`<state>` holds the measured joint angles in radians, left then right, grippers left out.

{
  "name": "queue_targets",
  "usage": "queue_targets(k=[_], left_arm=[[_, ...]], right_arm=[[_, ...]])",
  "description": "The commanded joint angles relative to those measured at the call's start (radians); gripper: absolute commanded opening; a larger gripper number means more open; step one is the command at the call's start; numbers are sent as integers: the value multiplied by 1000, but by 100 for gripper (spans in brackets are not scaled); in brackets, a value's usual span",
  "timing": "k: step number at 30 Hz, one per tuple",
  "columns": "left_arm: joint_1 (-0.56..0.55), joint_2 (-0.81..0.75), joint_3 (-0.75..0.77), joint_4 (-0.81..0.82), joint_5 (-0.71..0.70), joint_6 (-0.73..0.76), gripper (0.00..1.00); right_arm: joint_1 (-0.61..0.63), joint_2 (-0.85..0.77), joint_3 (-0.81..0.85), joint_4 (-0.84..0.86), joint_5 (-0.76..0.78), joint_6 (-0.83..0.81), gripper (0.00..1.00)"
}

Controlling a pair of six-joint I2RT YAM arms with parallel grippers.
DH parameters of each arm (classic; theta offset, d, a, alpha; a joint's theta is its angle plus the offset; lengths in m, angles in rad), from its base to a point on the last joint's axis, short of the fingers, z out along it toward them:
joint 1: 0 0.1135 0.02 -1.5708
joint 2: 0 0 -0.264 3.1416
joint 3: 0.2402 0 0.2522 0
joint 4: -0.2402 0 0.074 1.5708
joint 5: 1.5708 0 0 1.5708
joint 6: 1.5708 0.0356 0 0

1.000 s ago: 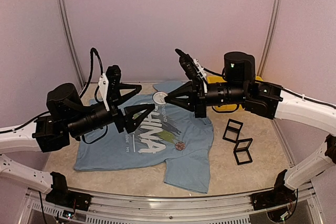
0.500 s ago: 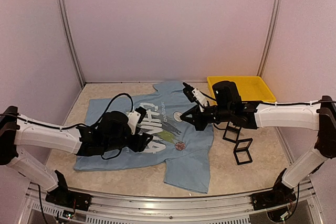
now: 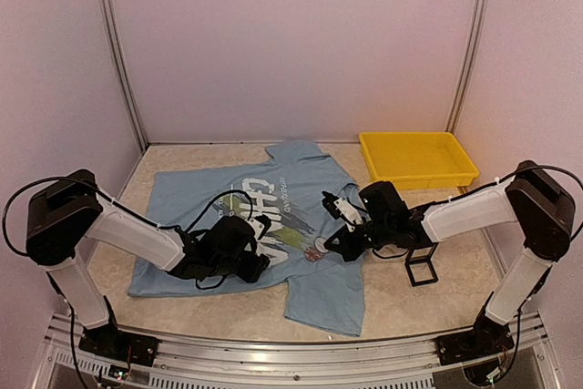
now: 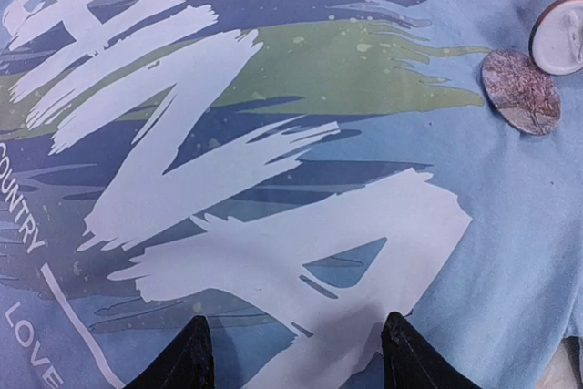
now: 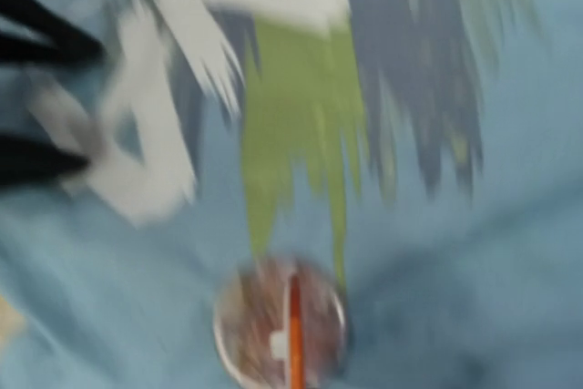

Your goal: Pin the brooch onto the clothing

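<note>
Left wrist: left end effector (image 4: pixel 291 351) partly open, empty, over clothing (image 4: pixel 273 179); right end effector (image 3: pixel 330 248) clamped on brooch (image 5: pixel 281 325)

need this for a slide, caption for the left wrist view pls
Left gripper open low over the T-shirt print, a round mottled brooch lying on the fabric beyond.

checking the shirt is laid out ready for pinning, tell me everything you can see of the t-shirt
The T-shirt is light blue, short-sleeved, of soft-looking cloth, spread print-up and slightly wrinkled on the table. Its chest bears brushy white lettering over green and dark blue streaks. A round mottled brooch lies on it beside the print. The left gripper is low over the lettering, jaws apart; contact cannot be told.
</note>
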<state>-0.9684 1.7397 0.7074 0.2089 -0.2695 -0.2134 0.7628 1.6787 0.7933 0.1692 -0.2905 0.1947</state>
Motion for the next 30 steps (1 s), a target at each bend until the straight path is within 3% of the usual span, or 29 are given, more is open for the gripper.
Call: queue_targets(k=[1,5,10,17,20,23,26,28,30], left_arm=[[-24,-34,-51,22,-15,-24,59],[-43,-74,-74,9,-17,-2,59],[-82,-131,-73,122,58,155,66],[-18,6,21,150,166,193,62],[-18,41,43,143,222,212,62],[-16,51,36,168,363,247,65],[-10,52,21,194,373,242,65],[2,69,29,187,356,241,58],[14,91,40,175,348,246,43]], right_arm=[[-6,-26,-69,41,29,64,0],[-6,-49,-120,30,44,90,0],[-6,-78,-102,-17,53,61,0],[-5,-130,10,-33,70,-69,0],[-5,-112,52,-35,78,-121,0],[-6,-78,89,-24,71,-165,0],[-6,-45,122,-26,73,-185,0],[-5,-30,124,-1,56,-223,0],[-5,-24,107,44,-11,-258,0]])
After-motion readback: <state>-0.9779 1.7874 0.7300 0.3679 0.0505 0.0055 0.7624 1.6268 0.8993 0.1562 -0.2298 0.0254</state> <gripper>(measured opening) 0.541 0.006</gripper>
